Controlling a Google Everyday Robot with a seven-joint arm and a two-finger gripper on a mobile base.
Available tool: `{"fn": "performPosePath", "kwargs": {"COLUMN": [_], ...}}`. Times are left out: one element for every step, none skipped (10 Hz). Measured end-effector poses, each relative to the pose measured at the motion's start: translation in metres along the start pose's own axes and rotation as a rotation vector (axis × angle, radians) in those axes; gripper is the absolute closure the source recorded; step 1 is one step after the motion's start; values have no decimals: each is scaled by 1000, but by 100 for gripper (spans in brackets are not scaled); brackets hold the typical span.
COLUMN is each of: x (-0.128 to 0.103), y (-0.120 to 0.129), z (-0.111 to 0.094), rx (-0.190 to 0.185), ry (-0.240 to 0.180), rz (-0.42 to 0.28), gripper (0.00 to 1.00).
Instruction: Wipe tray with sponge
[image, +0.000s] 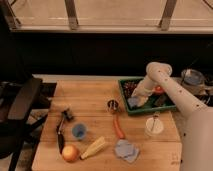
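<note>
A green tray (125, 98) sits at the right rear of the wooden table, holding several small items. My white arm reaches down from the right into the tray. My gripper (136, 98) is low in the tray's front left part, at a pale blue sponge-like object (133, 102). I cannot tell whether it holds it.
On the table (90, 107): a small metal cup (113, 105), an orange carrot (118, 129), a blue cloth (125, 150), a clear cup (153, 125), a corn cob (94, 147), an onion (70, 152), a blue bowl (78, 130), a black tool (61, 128). A black chair (20, 105) stands left.
</note>
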Motion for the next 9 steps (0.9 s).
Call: {"fn": "performPosePath", "kwargs": {"x": [12, 27, 43, 50, 55, 56, 55, 46, 32], "y": [2, 6, 8, 5, -3, -7, -8, -15, -22], "z": [-5, -11, -15, -16, -15, -14, -12, -5, 1], "rx": [-2, -11, -20, -29, -26, -19, -18, -10, -2], "ry": [22, 51, 77, 87, 99, 95, 90, 73, 54], "rz": [14, 32, 50, 58, 54, 50, 50, 38, 25], "gripper": [84, 84, 84, 84, 84, 84, 84, 84, 84]}}
